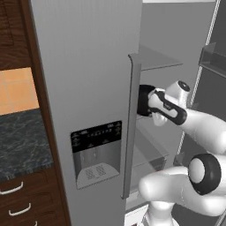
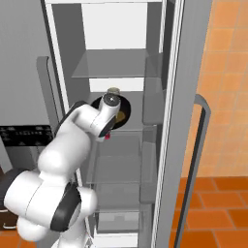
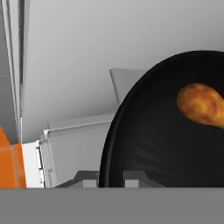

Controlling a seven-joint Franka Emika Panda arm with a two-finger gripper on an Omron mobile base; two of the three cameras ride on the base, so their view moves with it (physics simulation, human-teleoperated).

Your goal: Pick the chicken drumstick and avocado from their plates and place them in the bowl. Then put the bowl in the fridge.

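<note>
Fingers pinched shut on the near rim of the bowl, holding it inside the open fridge, above a glass shelf. Chicken drumstick sits in the bowl; avocado can't be made out from these angles. Bowl also shows dark past the wrist in the right base view. Looks like the final stage: what's left is to set it on the shelf, release, back out.

black bowl, golden-orange drumstick, grey fridge
</note>
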